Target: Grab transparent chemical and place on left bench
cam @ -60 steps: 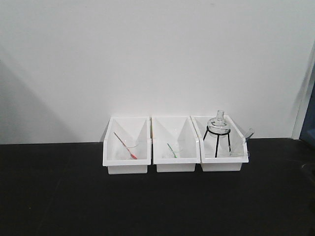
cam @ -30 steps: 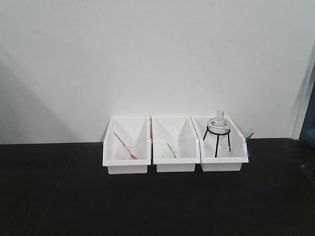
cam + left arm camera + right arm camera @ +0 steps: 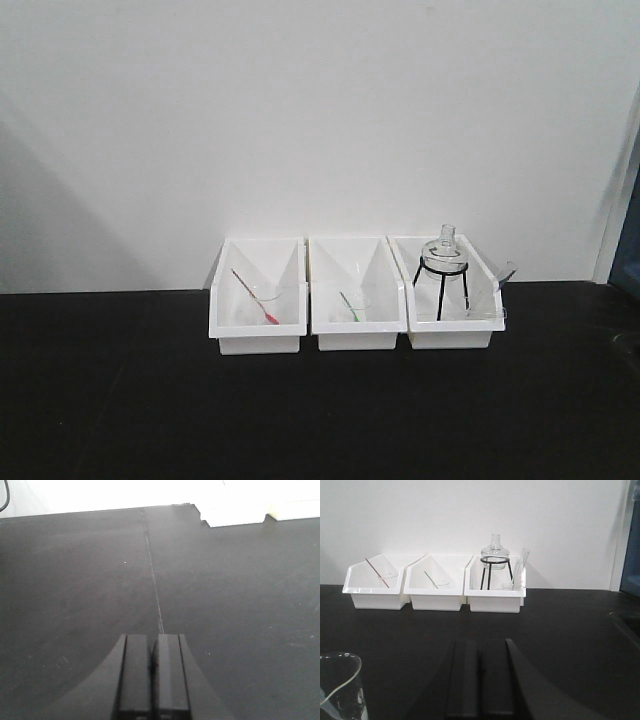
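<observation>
**Both tools clenched and empty; clear beaker in right bin**

Left tool (image 3: pixel 151 680): fingers pressed flat together, nothing between them. It hangs low over bare black tabletop (image 3: pixel 75 580). A thin seam (image 3: pixel 154 580) runs straight ahead from its tip. A white bin corner (image 3: pixel 235 515) shows far ahead and to its right.

Three white bins stand in a row, side by side, at the back of the tabletop, against a white wall (image 3: pixel 320 110). All are well ahead of the right tool (image 3: pixel 480 685).
- Left bin (image 3: pixel 375 600): ahead and far left of that tool. It holds the red beaker (image 3: pixel 387 577), red stick leaning left.
- Middle bin (image 3: pixel 436 601): ahead, a bit left. It holds the green beaker (image 3: pixel 440 584), green stick leaning left.
- Right bin (image 3: pixel 495 602): ahead, slightly right. It holds a black tripod (image 3: pixel 496 572) with a round flask (image 3: pixel 495 547) sitting on top. The clear beaker (image 3: pixel 509 586) is just right of the tripod, inside the same bin, with its pale stick leaning up to the right. It is well apart from both tools and nothing touches it.

Right tool: fingers closed, only a thin dark slit between them, gripping nothing. It points at the bins.

Another glass (image 3: pixel 340 687) sits near, left of the right tool, cut off by the frame edge; cannot tell what is in it.
</observation>
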